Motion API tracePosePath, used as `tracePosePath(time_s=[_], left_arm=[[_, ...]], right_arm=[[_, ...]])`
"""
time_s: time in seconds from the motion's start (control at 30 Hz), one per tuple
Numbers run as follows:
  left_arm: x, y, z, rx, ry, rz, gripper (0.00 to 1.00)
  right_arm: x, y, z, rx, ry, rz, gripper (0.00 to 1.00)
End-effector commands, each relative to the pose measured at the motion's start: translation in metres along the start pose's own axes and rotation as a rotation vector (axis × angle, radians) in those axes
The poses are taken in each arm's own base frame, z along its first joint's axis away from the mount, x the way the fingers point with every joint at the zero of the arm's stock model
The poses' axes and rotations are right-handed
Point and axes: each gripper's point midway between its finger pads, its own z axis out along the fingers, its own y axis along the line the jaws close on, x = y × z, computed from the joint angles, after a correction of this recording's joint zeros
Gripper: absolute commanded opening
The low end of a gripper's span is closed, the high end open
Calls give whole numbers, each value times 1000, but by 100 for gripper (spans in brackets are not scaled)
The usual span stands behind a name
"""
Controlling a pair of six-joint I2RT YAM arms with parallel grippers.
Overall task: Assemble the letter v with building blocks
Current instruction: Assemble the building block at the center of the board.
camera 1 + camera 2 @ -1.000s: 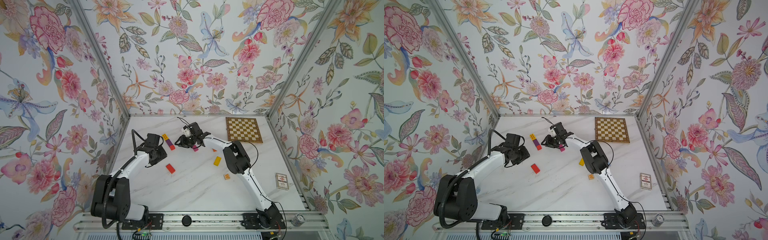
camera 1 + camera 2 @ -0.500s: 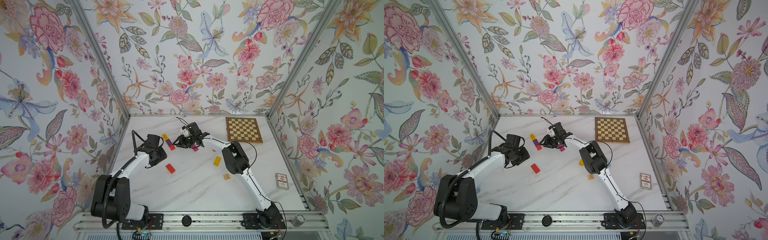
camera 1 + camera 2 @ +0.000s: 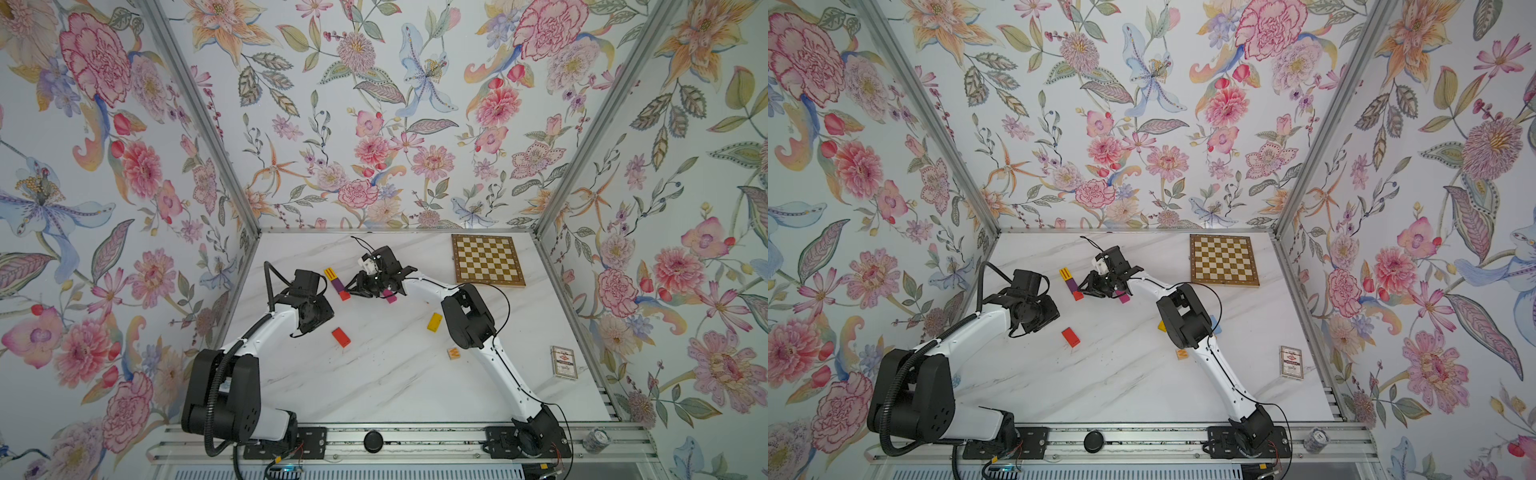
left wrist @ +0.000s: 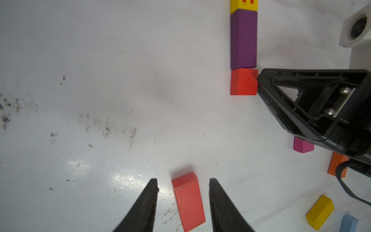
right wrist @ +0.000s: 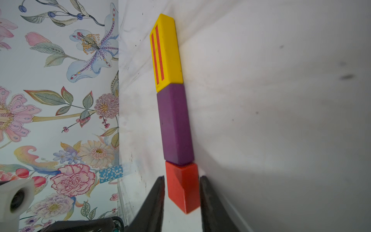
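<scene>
right gripper (image 5: 182,178): jaws straddle the short red block (image 5: 183,190) at the end of the row, a finger close on each flank. i cannot tell whether they press or only bracket it. that block butts the purple block (image 5: 175,124), which butts the striped yellow block (image 5: 166,50). i read this straight row as one arm of the letter v, lying toward the far left of the table (image 3: 374,386). left gripper (image 4: 183,180): jaws apart, the long red block (image 4: 188,202) showing between the fingers with a clear gap each side, nothing held. outward: magenta block (image 3: 390,296) just beside the right wrist; plain yellow block (image 3: 434,322) and w cube (image 3: 454,353) loose, well apart from the row. second arm not yet laid. handling, my read: painted wood, light, rigid, slick faces, so a nudge will skate a block and knock the row crooked. take each by its long flanks, mid-length and square, so it doesn't pivot. chessboard (image 3: 487,261) and card box (image 3: 564,362) sit off to the right, not mine to touch.
</scene>
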Motion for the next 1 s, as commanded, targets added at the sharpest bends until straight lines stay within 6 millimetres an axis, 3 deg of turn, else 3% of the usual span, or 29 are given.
tracePosePath(time_s=[0.0, 0.97], left_arm=[[3, 6, 4, -32, 3, 13, 45], [3, 7, 5, -38, 8, 18, 45]], right_arm=[[4, -4, 9, -5, 15, 6, 30], [4, -4, 12, -16, 13, 18, 21]])
